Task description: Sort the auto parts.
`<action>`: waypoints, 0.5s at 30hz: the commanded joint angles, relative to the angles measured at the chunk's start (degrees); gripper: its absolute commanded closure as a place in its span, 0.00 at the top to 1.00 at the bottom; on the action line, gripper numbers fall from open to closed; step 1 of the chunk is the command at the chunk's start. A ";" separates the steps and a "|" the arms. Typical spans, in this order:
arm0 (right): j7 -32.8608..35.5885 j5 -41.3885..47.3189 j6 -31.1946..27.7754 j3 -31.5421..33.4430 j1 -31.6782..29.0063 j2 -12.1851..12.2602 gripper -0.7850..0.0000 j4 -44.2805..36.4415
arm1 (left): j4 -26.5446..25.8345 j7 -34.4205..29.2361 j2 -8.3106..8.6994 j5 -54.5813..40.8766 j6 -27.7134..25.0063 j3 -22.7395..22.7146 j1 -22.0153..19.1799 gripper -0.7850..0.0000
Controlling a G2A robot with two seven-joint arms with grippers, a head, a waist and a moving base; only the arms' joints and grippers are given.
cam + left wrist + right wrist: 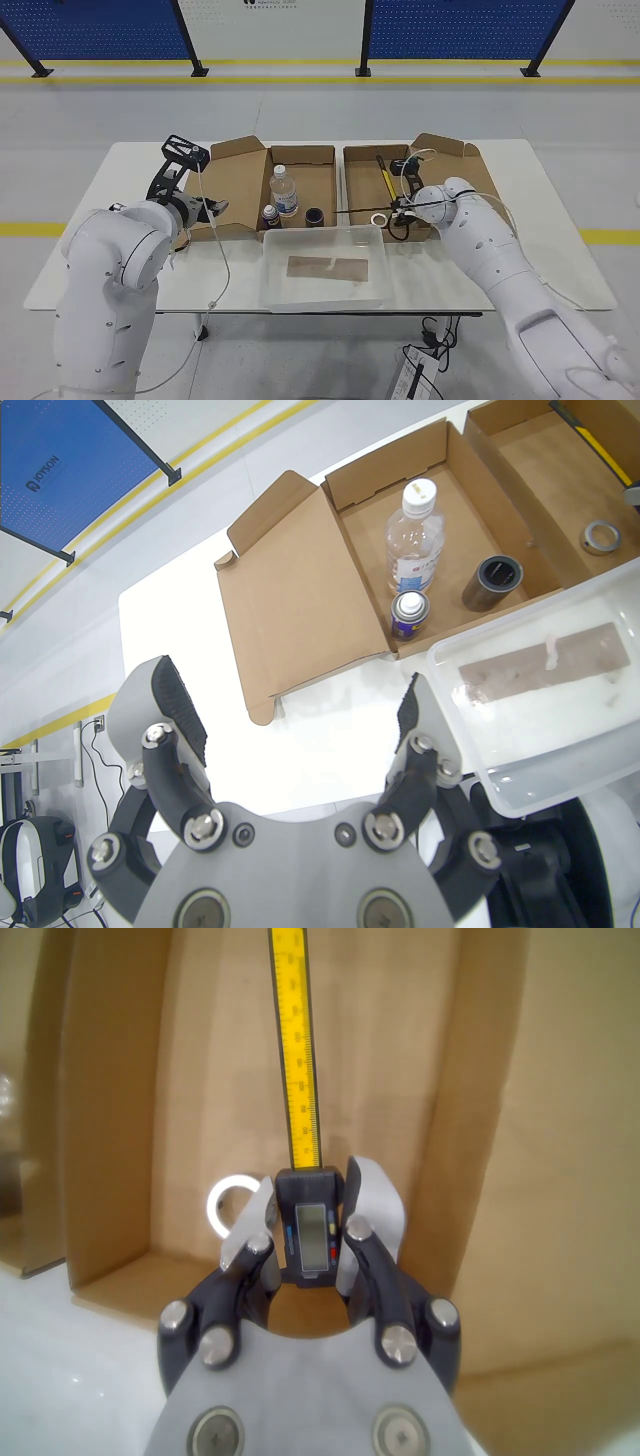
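Pinching the one digital caliper by its display body, the right gripper has a finger against each side, with the single metal ring just beside one finger, inside the cardboard box behind the clear tub's right half. The left gripper hangs wide open over bare table left of the tub, near the flap of the second box, which holds one bottle, one spray can and one black cylinder.
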 commanded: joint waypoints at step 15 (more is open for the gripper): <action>2.11 0.65 1.05 -1.51 1.39 -2.07 0.00 4.90 | 0.00 0.00 0.00 0.00 0.00 0.00 0.00 1.00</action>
